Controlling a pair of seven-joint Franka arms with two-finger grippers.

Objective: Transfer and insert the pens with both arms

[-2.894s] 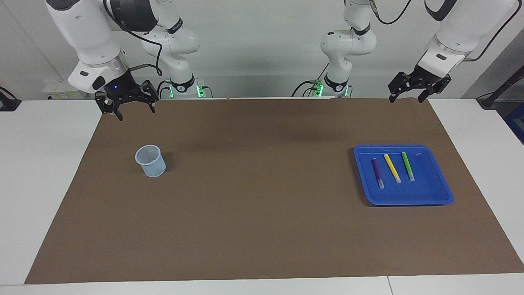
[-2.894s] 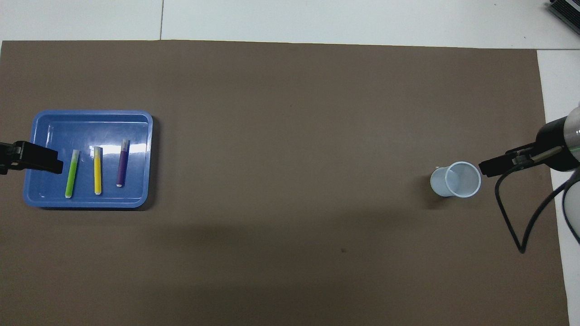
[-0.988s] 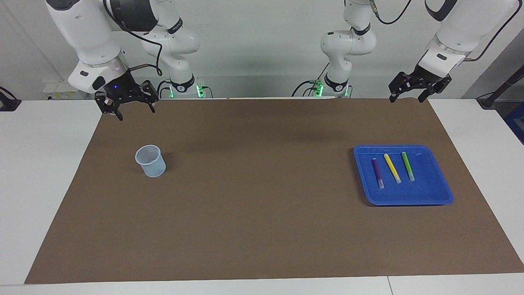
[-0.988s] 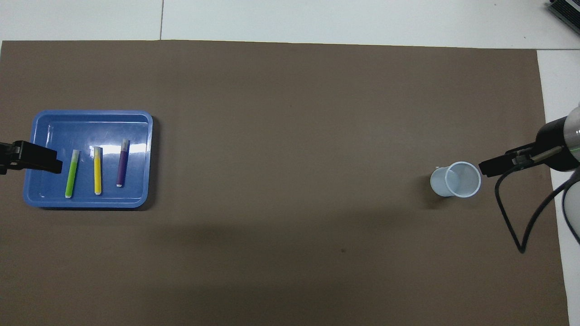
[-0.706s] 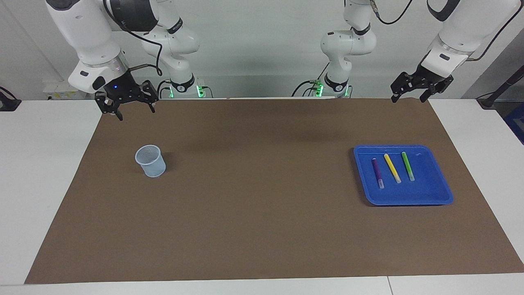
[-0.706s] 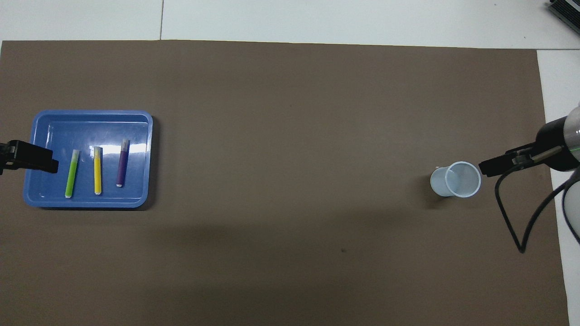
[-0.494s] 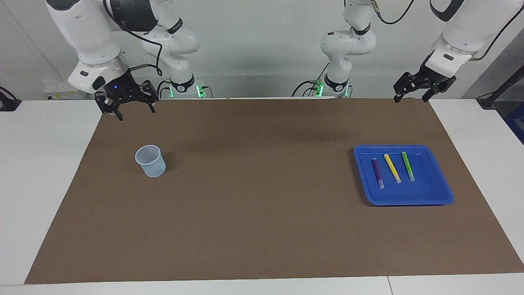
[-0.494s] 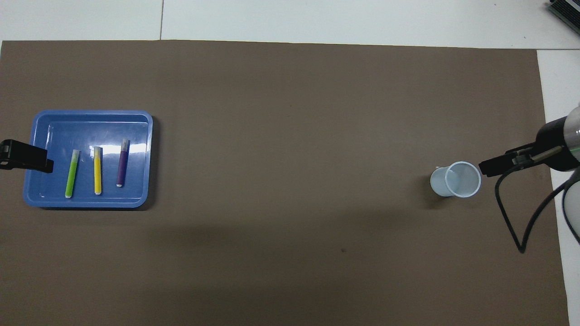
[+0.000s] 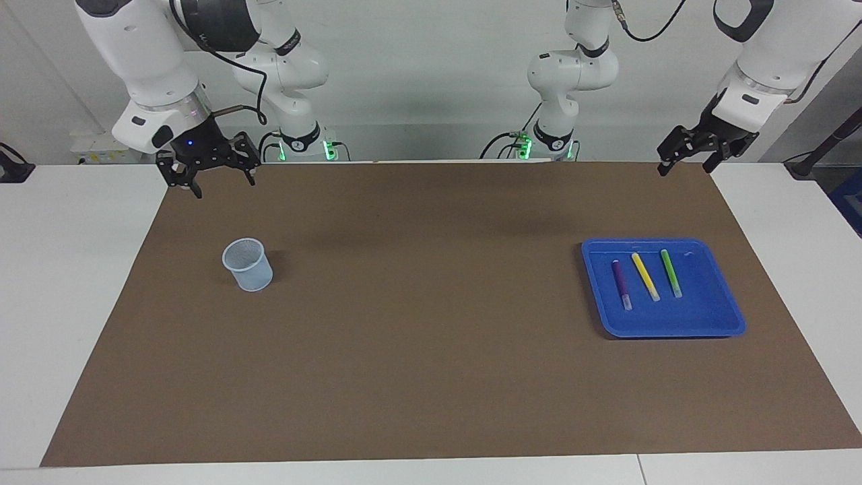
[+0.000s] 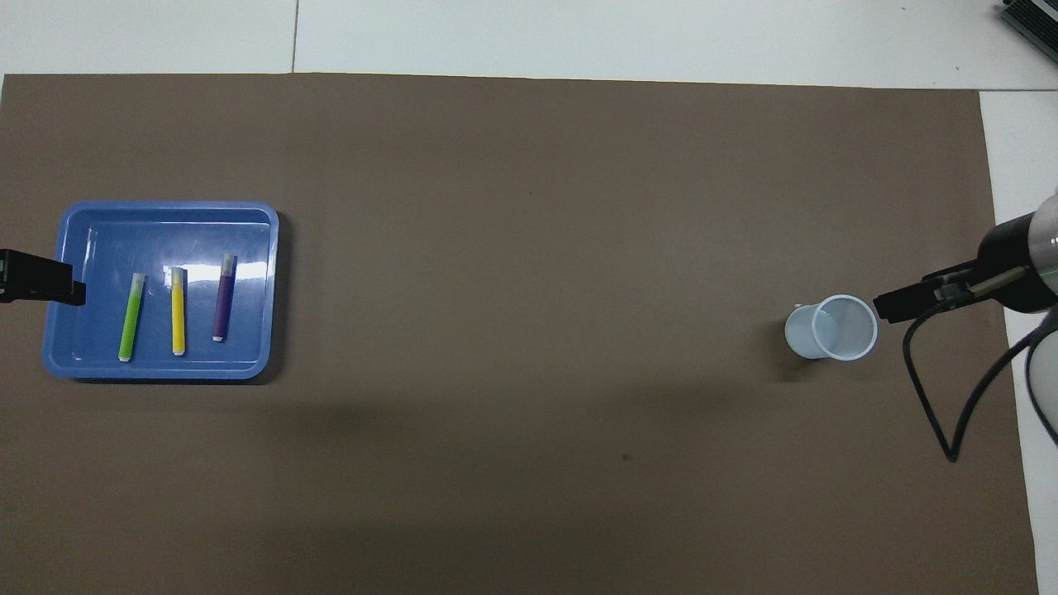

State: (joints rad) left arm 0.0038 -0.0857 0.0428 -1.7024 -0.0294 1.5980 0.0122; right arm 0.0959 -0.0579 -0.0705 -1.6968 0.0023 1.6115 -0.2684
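Lying in blue tray (image 9: 720, 316): pens (image 9: 645, 276); cup (image 9: 248, 265) apart; both grippers open, empty.

A white table (image 9: 67, 269) carries a wide brown mat (image 9: 431, 323) across its middle, with a plain pale wall (image 9: 431, 81) at twelve o'clock, evenly lit.

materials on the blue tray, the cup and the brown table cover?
Blue tray: looks like glossy moulded plastic; bright glare patches on its floor, rounded corners.
Cup: thin, pale translucent plastic by the look; its base shows faintly through the wall. A fine mesh can't be ruled out.
Brown table cover: matte, flat, no glare, clean straight edges; paper or thin card likely, fabric possible.
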